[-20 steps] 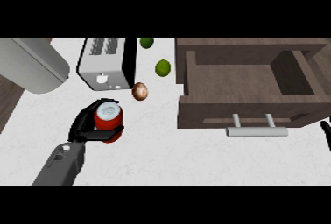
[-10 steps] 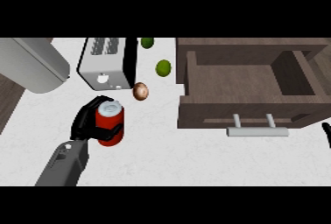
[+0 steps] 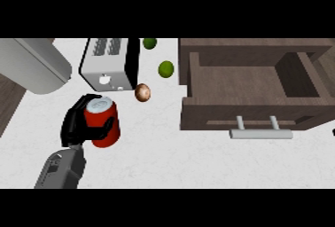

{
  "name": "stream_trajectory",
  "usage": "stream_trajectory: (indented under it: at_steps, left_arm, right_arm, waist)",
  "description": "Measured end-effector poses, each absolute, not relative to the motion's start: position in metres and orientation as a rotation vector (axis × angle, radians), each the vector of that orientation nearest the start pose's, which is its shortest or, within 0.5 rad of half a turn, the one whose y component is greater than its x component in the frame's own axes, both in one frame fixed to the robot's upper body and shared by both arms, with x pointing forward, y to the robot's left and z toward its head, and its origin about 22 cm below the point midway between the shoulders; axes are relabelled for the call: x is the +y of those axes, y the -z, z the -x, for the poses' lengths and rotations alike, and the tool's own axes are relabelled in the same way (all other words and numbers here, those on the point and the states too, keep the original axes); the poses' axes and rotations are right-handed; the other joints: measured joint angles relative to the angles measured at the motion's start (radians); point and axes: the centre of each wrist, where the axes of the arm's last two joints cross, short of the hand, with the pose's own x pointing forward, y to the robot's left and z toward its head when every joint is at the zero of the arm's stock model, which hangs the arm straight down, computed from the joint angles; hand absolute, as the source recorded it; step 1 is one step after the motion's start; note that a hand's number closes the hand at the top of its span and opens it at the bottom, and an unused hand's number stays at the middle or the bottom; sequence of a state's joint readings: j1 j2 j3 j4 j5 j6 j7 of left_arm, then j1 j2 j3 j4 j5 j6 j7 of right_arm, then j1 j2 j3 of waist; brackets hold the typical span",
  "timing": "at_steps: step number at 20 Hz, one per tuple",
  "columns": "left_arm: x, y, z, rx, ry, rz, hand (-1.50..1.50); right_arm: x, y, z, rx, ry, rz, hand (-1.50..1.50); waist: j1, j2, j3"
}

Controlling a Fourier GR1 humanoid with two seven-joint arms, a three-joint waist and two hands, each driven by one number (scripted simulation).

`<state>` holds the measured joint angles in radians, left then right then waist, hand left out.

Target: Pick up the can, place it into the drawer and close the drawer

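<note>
White counter (image 3: 163, 155) holds toaster (image 3: 108, 64), open drawer (image 3: 252, 86), gripped can (image 3: 103, 122).

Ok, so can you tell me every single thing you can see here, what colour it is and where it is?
Can: one, red with silver top, left of middle, held.
Drawer: one, dark brown, open, right side, silver handle in front.
Toaster: one, silver and black, top, behind the can.
Green round things: two, between toaster and drawer.
Brown round thing: one, just right of the toaster's front.
Grey rounded object: one, top left.
Counter: white.
Left hand: black, curled round the can.
Right hand: only a dark sliver at the right edge.
</note>
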<state>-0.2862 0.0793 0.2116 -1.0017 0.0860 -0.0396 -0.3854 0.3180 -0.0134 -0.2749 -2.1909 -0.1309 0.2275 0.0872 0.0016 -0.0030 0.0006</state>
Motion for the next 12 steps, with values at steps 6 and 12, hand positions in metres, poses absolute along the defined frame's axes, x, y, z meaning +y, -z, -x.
stream_trajectory:
  at_steps: [6,12]
  left_arm:
    - [0.239,0.014,-0.312,-1.697,-0.051,-0.004,1.5]
    - [0.205,-0.048,-0.325,-1.757,0.014,0.012,1.5]
  right_arm:
    - [-0.306,-0.1,-0.138,-1.825,0.031,0.172,-1.5]
    - [-0.304,-0.094,-0.137,-1.827,0.033,0.188,-1.5]
  waist:
    - [-0.002,0.0,0.0]
    - [-0.003,0.0,0.0]
